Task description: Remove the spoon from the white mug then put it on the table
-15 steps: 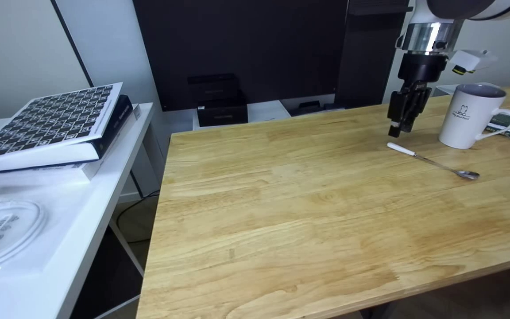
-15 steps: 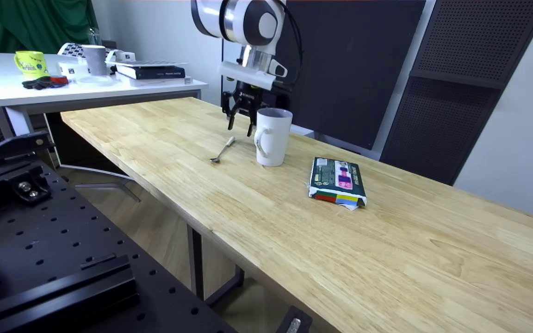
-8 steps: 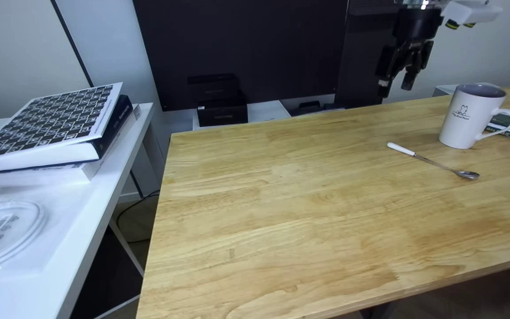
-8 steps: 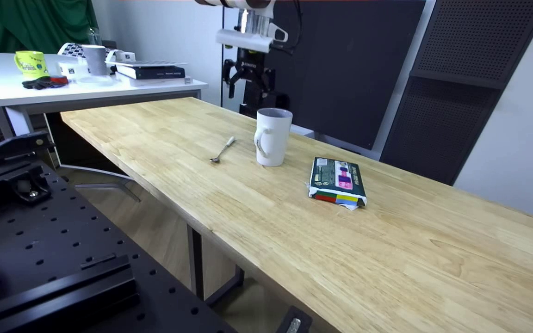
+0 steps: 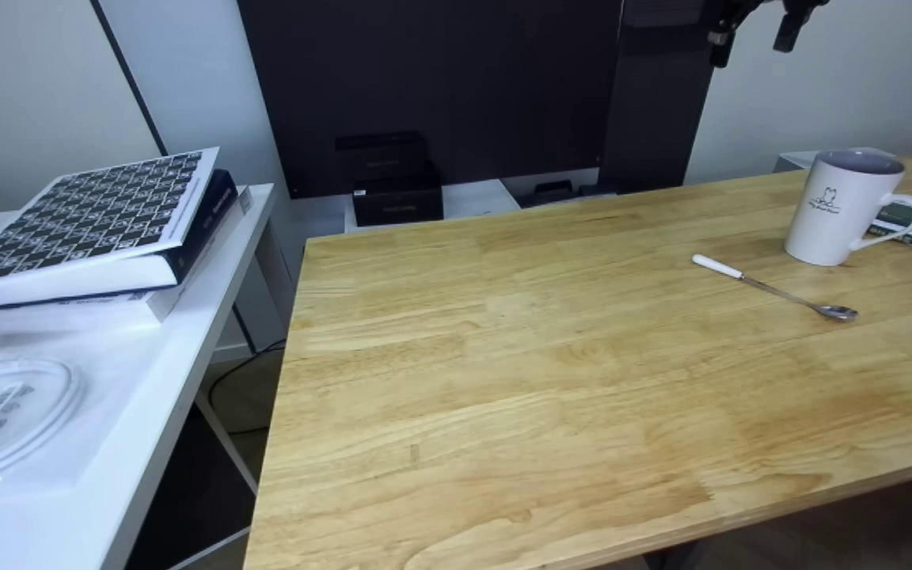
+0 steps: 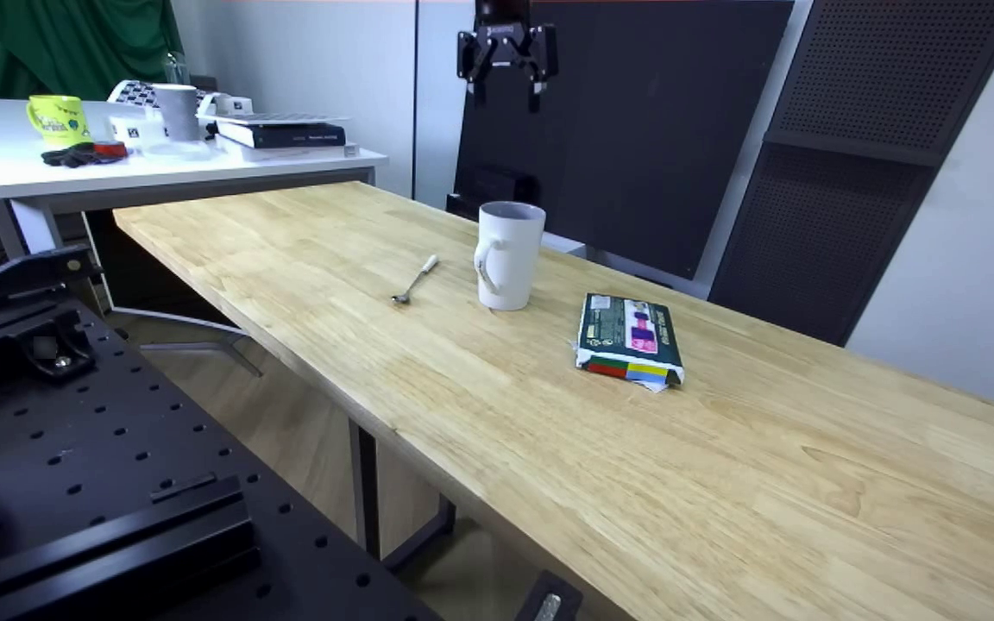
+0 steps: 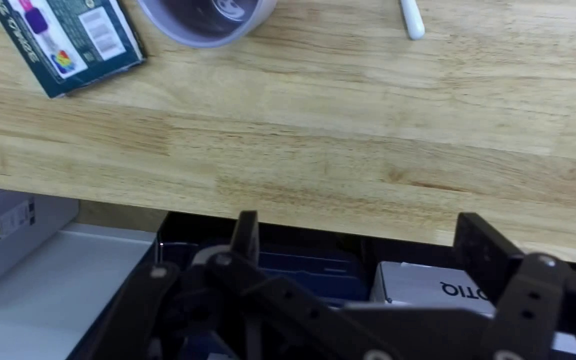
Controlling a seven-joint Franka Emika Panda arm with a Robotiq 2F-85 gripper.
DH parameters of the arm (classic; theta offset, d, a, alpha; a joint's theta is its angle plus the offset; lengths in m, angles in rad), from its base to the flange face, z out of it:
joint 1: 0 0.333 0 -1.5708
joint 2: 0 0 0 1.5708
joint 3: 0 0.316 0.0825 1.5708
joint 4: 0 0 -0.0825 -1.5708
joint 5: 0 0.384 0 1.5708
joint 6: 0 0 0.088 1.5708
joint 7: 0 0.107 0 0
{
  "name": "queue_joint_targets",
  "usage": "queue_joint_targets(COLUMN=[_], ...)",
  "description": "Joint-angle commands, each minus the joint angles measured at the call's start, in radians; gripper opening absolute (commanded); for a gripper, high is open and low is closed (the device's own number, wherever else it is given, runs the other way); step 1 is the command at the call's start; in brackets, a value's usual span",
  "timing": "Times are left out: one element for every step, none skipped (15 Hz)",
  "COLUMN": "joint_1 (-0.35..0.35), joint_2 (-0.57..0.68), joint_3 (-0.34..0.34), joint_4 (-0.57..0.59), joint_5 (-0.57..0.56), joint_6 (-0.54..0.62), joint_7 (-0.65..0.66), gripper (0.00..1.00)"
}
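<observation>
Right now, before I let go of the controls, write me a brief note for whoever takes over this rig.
Gripper: fingers wide apart, nothing between them, raised well above the table.
Spoon: lying on the table beside the white mug, not touching it.
White mug: upright on the table.
Done: spoon out of the mug and on the table.
Left: apparently nothing of the task; probably just park, keeping away from the mug.
</observation>
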Motion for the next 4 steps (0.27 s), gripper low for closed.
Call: queue_joint_targets(joint_1=[-0.027, -0.032, -0.035, -0.035], joint_2=[-0.016, -0.026, -0.031, -0.031], joint_3=[0.021, 0.021, 0.021, 0.021], joint_4=[0.001, 0.000, -0.001, -0.002], joint_5=[-0.012, -0.012, -0.012, -0.012], joint_6=[-0.022, -0.031, -0.034, -0.035], joint_7=[0.011, 0.013, 0.014, 0.016], gripper=[1.00, 1.00, 1.00, 1.00])
